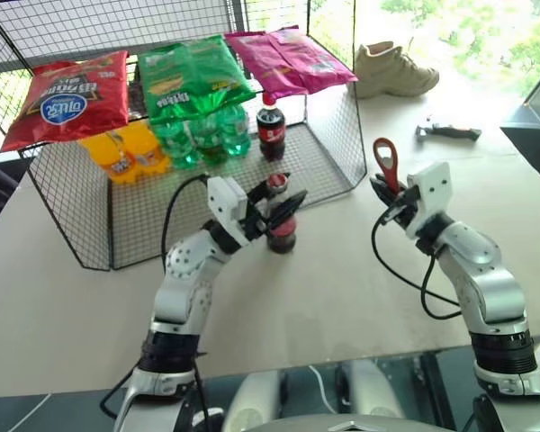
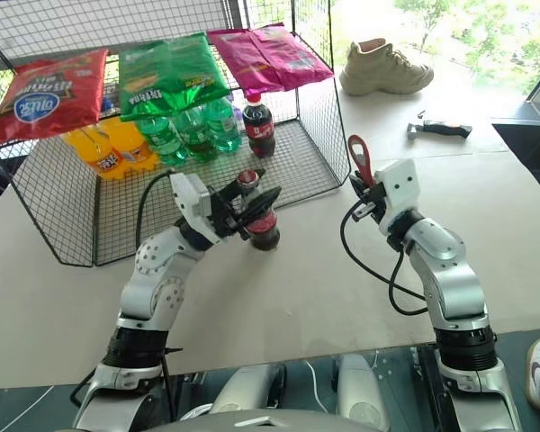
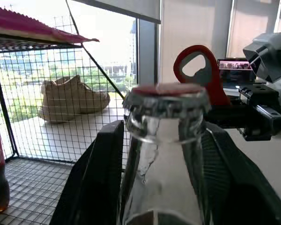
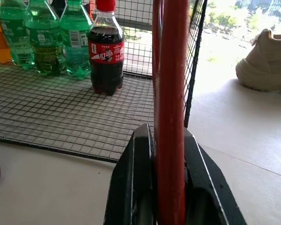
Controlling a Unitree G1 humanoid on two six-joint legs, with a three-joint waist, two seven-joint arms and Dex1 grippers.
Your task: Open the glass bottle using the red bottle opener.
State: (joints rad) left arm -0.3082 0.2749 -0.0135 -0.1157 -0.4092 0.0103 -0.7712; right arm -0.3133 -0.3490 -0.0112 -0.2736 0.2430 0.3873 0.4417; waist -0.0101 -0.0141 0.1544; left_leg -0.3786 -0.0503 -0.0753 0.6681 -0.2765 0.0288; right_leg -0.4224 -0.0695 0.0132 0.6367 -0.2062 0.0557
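While bottle stands capped: left end effector [image 1: 283, 209] fingers flank the glass bottle [image 1: 280, 225] neck, grip unclear
Bottle: upright on desk [image 1: 342, 297], just before wire rack [image 1: 333, 135]
Right end effector [image 1: 384, 200]: clenched on the red bottle opener [image 1: 386, 164], well right of the bottle
Next: hook loop under cap, lever up

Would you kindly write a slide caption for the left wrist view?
Left hand around the capped glass bottle, with the red bottle opener held just beyond.
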